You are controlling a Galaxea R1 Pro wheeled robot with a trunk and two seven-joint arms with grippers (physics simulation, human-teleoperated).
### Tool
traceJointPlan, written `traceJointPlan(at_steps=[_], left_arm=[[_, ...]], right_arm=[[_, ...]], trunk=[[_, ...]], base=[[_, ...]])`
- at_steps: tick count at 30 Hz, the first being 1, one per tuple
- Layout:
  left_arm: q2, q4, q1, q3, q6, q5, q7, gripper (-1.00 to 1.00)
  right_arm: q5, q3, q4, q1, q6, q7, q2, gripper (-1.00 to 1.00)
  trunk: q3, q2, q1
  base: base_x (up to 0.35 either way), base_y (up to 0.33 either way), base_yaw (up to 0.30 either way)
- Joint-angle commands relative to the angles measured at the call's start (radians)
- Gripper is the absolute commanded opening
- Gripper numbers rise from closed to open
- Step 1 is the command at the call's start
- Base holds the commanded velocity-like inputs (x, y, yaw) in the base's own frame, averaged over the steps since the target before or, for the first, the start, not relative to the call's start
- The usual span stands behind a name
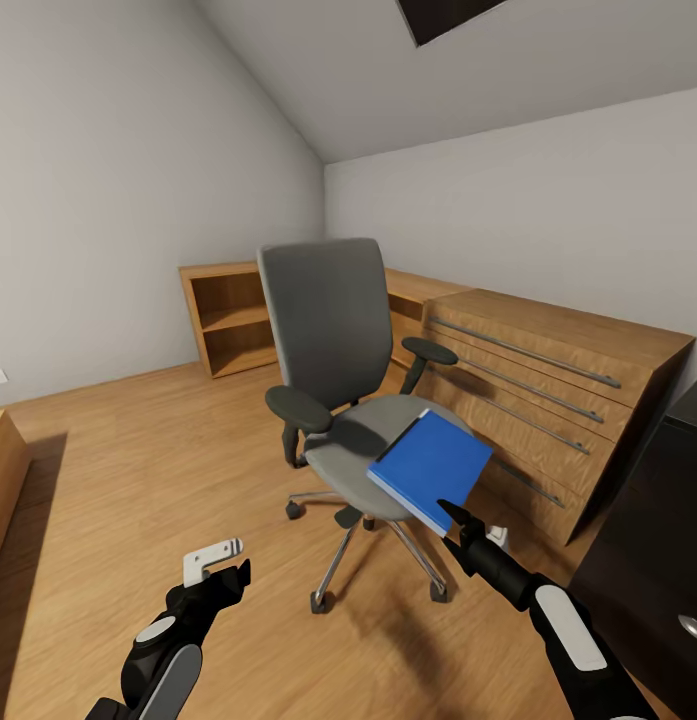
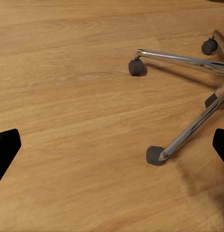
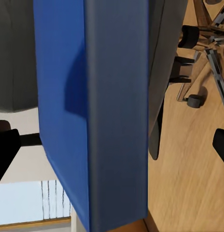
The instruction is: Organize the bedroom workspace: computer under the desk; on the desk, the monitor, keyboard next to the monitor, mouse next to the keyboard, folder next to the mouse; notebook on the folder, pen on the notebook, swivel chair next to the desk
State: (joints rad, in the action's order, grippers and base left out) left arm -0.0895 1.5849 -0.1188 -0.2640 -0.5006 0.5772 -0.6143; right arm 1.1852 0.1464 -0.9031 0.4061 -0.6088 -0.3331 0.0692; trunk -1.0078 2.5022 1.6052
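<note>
Right gripper (image 1: 456, 517): jaws wide open around the near corner of the folder (image 1: 431, 468), one fingertip visible against its lower edge in the head view. In the right wrist view the folder (image 3: 88, 111) stands edge-on between the two dark fingertips (image 3: 6, 150), blue cover and grey spine facing the camera.

Folder: bright blue, flat, lying on the front right of the seat of the swivel chair (image 1: 338, 370).

Swivel chair: grey seat and tall back, black armrests, chrome star base on casters, standing on the wood floor (image 1: 118, 480).

Left gripper (image 1: 223, 570): jaws apart, holding nothing, low over bare floor just beside the chair base; chrome legs and casters (image 2: 155, 155) show ahead of it.

Surroundings: low wooden shelf unit (image 1: 228, 315) and wooden drawer cabinet (image 1: 548, 400) along the walls behind the chair; black drawer front with a round silver knob (image 1: 694, 628) at the right edge.
</note>
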Motion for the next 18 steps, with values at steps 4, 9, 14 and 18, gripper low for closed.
traceJointPlan(at_steps=[4,9,14,18], left_arm=[[-0.001,0.001,-0.001,-0.002,-0.001,0.009,-0.010,1.00],[-0.001,0.000,-0.001,-0.003,-0.001,0.009,-0.010,1.00],[-0.001,0.000,-0.001,-0.003,-0.001,0.009,-0.010,1.00],[-0.001,0.000,-0.001,-0.003,-0.001,0.009,-0.010,1.00]], right_arm=[[0.002,0.002,-0.012,0.000,-0.006,-0.003,0.000,1.00],[0.001,0.001,-0.043,0.000,-0.006,-0.004,0.000,1.00],[0.001,0.001,-0.048,0.000,-0.006,-0.004,0.000,1.00],[0.001,0.001,-0.049,0.001,-0.007,-0.004,0.000,-1.00]], trunk=[[-0.001,0.000,0.000],[-0.001,0.000,0.000],[-0.001,0.000,0.000],[-0.001,0.000,0.000]], base=[[0.000,0.000,0.000],[0.000,0.000,0.000],[0.000,0.000,0.000],[0.000,0.000,0.000]])
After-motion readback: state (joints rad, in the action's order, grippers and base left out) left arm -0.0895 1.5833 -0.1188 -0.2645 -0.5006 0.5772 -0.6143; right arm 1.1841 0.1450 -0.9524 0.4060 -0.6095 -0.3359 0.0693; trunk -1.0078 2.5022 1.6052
